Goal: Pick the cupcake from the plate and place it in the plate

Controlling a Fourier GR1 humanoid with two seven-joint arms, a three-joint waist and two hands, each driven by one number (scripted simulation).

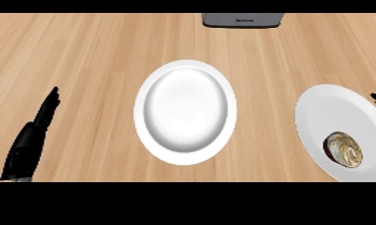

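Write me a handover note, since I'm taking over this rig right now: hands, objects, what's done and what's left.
Left hand: open, resting at the lower left edge, holding nothing.
Right hand: only a dark sliver at the right edge; state cannot be told.
Cupcake: still on the right plate, near its lower edge.
Centre plate: holds nothing.
Done: nothing yet.
Left: pick up the cupcake and set it on the centre plate.

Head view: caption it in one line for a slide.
Cupcake on the right plate, centre plate bare, left hand resting open at the lower left.
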